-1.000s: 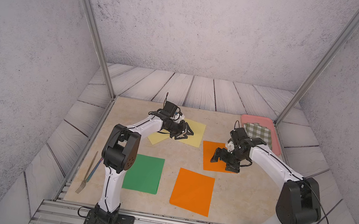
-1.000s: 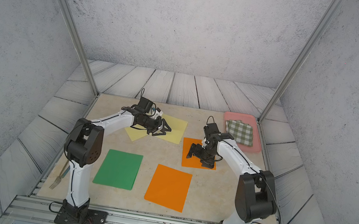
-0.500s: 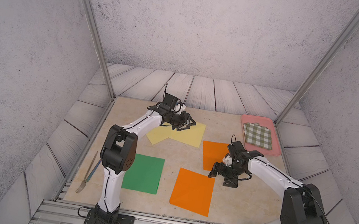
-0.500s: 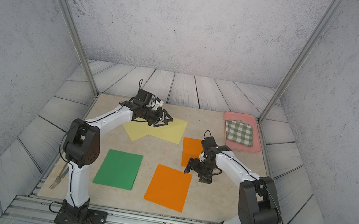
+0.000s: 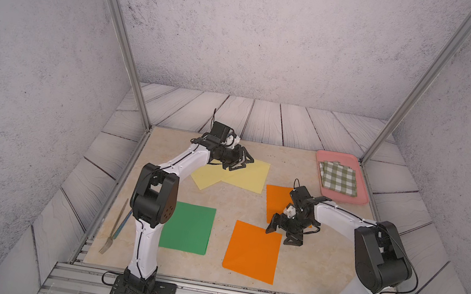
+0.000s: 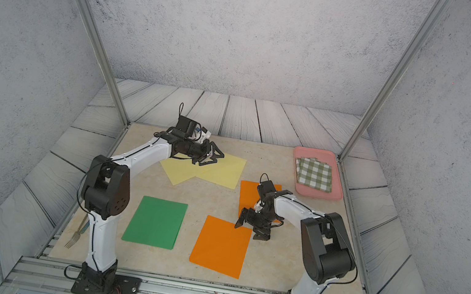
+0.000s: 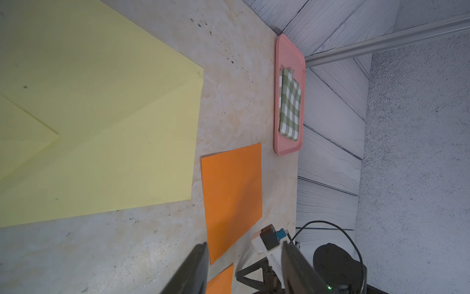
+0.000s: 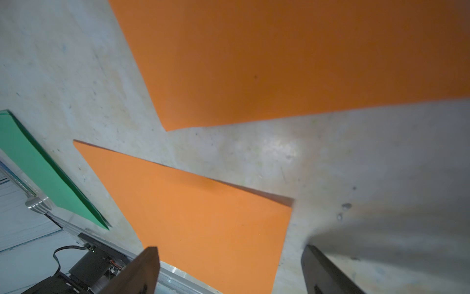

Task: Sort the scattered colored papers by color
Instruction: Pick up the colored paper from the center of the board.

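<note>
Shift: right claw (image 5: 281,236) spread, empty, nearer front orange paper (image 5: 252,254); left claw (image 5: 243,162) spread, farther back.

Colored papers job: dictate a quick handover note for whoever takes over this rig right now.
Grippers: the left gripper is open and empty, over the far edge of the yellow sheets. The right gripper is open and empty, between the two orange sheets.
Papers: the yellow sheets overlap at the far middle. The far orange sheet and the near orange sheet lie apart. The green sheet is by the left arm's base; a second green one just shows under it.
Done: yellows together.
Left: join the oranges.
</note>
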Robot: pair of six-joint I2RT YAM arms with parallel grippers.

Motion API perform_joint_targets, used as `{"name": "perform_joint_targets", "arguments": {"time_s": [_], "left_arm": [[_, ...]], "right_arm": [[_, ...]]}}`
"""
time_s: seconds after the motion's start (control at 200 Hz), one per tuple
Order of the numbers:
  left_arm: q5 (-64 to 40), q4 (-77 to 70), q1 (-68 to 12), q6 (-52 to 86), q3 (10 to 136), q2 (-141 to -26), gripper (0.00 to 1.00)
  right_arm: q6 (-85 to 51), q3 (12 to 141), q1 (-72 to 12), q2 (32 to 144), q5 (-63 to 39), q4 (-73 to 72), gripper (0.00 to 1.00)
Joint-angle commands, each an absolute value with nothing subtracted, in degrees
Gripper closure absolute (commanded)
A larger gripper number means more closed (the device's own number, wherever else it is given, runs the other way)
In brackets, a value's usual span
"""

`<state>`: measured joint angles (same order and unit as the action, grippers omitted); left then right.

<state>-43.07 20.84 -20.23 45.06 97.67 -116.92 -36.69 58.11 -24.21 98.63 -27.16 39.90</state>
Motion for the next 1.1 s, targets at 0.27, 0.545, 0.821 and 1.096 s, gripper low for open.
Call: {"name": "perform_joint_targets", "arguments": {"time_s": [0.27, 0.545, 0.821, 1.096], "left_arm": [[-43.42, 21.34, -18.82, 44.82, 96.72, -114.17, 0.48], [-44.15, 21.31, -18.72, 44.74, 95.67, -114.33, 0.48], [-47.60, 18.73, -21.53, 47.52, 88.18, -112.96, 0.49], [-48.35, 13.54, -27.19, 54.27, 84.11, -113.79, 0.50]], "right_arm": [[-34.93, 64.82, -26.52, 106.91, -29.43, 40.19, 0.08], [-34.95, 69.45, -27.13, 109.17, -27.33, 41.92, 0.08], [-35.25, 74.38, -25.74, 100.67, -15.54, 46.99, 0.09], [-34.55, 79.45, -15.16, 107.10, -13.67, 48.85, 0.42]]}}
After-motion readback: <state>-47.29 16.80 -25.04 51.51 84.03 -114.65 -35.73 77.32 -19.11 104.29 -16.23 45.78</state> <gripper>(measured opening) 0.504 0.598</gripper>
